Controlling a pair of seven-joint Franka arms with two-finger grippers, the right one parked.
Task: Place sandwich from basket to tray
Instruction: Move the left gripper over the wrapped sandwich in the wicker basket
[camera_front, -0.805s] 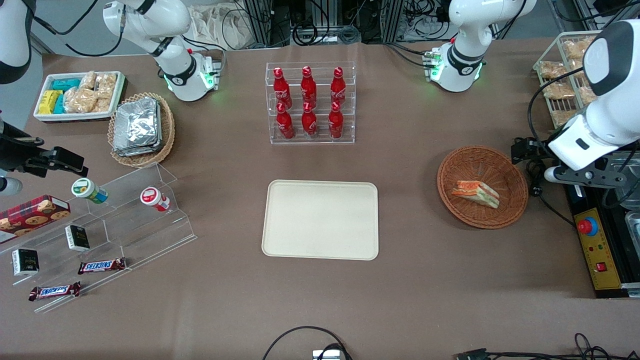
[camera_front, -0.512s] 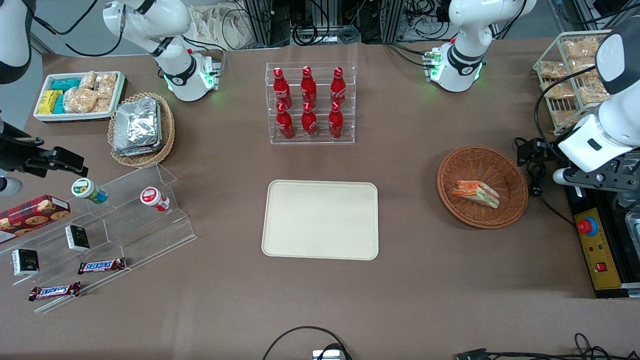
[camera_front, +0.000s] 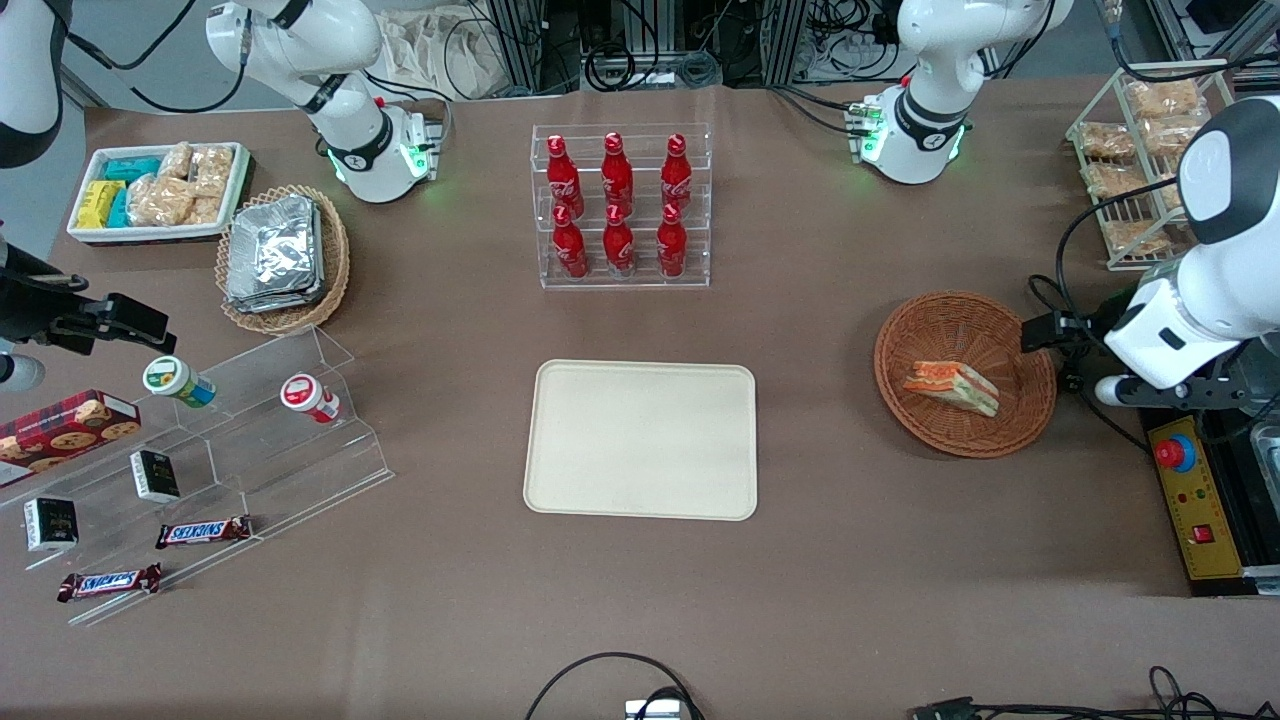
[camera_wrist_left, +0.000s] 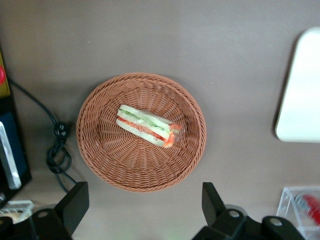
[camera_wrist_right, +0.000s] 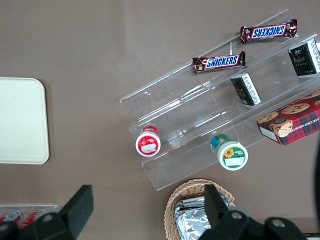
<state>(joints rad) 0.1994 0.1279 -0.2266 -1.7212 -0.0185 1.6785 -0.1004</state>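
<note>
Above the basket (camera_wrist_left: 141, 132) with the sandwich (camera_wrist_left: 148, 125), the gripper (camera_wrist_left: 142, 205), fingers spread wide

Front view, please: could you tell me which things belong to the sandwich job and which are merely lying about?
Job: sandwich, basket, tray, open pincer above the basket.

Lying about: cola bottles, foil packets, Snickers bars, cookie box.

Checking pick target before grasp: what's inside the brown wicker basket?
Just the sandwich, lying on its side mid-basket, filling layers showing. The weave under it is covered. The gripper hovers above the basket, jaws open and empty. The tray holds nothing.
</note>
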